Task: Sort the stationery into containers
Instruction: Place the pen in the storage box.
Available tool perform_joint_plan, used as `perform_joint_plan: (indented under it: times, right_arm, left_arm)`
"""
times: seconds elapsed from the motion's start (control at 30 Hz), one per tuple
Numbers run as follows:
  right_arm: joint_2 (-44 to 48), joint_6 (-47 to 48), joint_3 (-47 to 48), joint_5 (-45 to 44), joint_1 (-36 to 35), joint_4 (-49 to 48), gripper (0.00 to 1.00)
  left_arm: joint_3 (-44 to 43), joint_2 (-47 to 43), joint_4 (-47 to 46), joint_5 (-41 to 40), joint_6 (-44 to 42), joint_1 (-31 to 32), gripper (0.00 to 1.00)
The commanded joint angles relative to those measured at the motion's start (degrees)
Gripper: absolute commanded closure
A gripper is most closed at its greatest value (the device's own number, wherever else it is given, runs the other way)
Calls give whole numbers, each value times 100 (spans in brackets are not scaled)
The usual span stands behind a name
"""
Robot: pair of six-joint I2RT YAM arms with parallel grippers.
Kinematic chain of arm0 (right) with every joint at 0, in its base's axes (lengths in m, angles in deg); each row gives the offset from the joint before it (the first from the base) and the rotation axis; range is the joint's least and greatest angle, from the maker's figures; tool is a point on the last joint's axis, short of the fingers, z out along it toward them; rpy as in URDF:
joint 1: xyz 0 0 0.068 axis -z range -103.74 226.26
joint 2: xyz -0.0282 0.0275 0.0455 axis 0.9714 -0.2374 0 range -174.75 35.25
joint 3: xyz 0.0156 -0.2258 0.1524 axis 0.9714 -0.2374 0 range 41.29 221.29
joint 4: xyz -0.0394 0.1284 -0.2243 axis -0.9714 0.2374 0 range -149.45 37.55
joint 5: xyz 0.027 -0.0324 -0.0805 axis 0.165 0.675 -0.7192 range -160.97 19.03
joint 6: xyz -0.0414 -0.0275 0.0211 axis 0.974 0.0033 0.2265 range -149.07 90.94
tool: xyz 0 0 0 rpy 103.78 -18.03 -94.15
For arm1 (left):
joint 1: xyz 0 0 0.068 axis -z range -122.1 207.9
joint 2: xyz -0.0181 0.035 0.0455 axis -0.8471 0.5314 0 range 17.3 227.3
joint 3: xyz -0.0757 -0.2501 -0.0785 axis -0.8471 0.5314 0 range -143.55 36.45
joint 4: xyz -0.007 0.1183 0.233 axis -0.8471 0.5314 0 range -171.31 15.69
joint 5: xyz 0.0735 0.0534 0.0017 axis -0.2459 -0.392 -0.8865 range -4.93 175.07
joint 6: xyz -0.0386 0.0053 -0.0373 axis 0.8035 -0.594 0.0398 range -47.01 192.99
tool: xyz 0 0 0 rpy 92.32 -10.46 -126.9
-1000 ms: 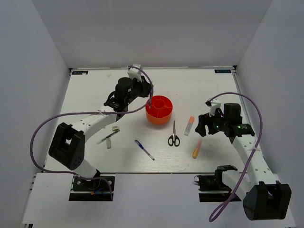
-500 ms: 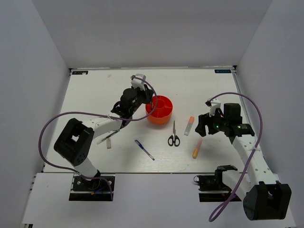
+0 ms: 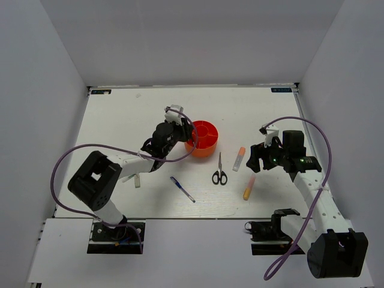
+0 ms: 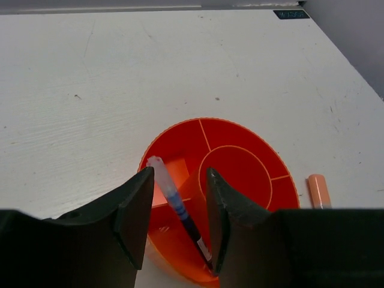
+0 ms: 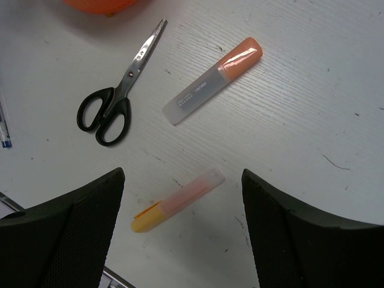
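The round red-orange tub stands mid-table. My left gripper is at its near-left rim, open, with a slim blue pen standing tilted in an outer compartment of the tub between the parted jaws. A second blue pen lies in front of the tub. Black-handled scissors, the white marker with orange cap and the orange-yellow highlighter lie to the right. My right gripper is open above the highlighter, with the scissors and marker beyond.
A dark slim item and small white pieces lie by my left arm's forearm. The marker's orange cap shows right of the tub. White walls enclose the table at the back and both sides.
My left gripper has moved toward the near side and lowered to the tub's left rim, with the pen now standing in the tub. The right arm has not moved.
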Motion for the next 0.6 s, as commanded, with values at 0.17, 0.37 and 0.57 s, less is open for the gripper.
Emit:
perform_joint_plan:
  times: [0.17,0.37,0.57]
  right_arm:
    - [21,-6,97,108,27,-3,18]
    - [39,56,123,134,36,50,31]
    - [-58,109,211,213,-8,147,67]
  left_arm:
    - [-165,-720,231,-126,-93,71,40]
    - [-577,-1976,3073,-809,116,115,100]
    - [-1379,-1785,7648,-303,2189,44,70]
